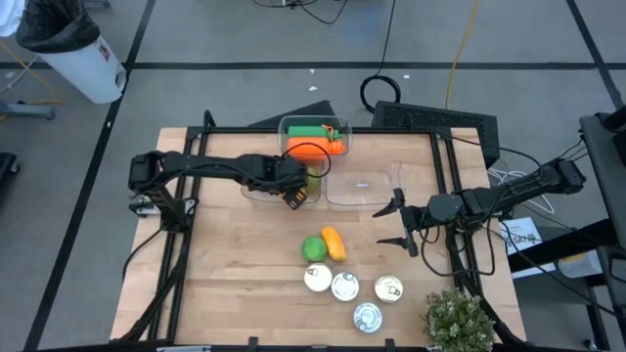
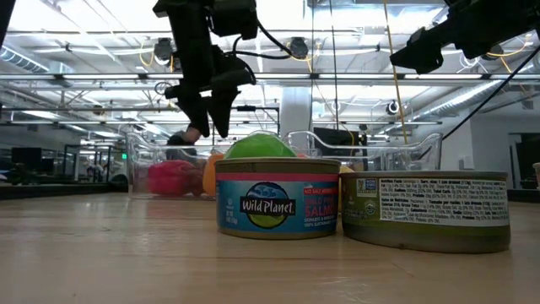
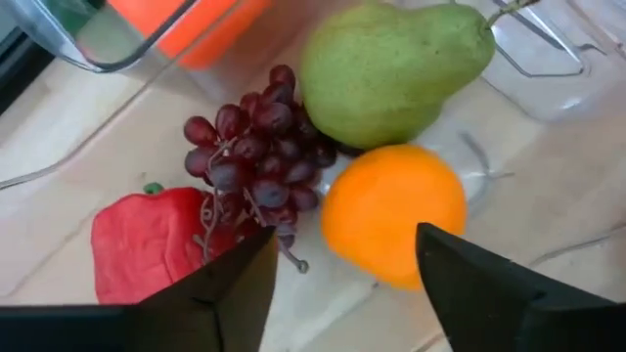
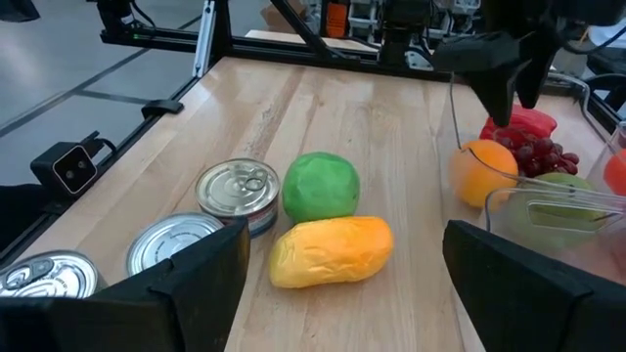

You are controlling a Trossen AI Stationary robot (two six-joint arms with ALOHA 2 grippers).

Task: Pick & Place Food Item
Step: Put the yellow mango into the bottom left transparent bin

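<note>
My left gripper (image 1: 298,196) (image 3: 342,274) hangs open, pointing steeply down over a clear tub (image 1: 256,194) at the table's middle. In the tub lie an orange (image 3: 391,210), a bunch of dark grapes (image 3: 256,147), a green pear (image 3: 391,68) and a red pepper (image 3: 152,244). The orange lies just beyond the fingertips, and nothing is between them. A green round fruit (image 1: 313,247) and a yellow mango (image 1: 335,242) rest on the wood nearer the front. My right gripper (image 1: 401,223) waits open above the table at the right.
Several tins (image 1: 344,286) stand near the front edge, with a potted plant (image 1: 458,321) at the front right. A second clear tub (image 1: 313,137) with orange and green items sits at the far side, and an empty clear tub (image 1: 364,186) lies right of the left gripper.
</note>
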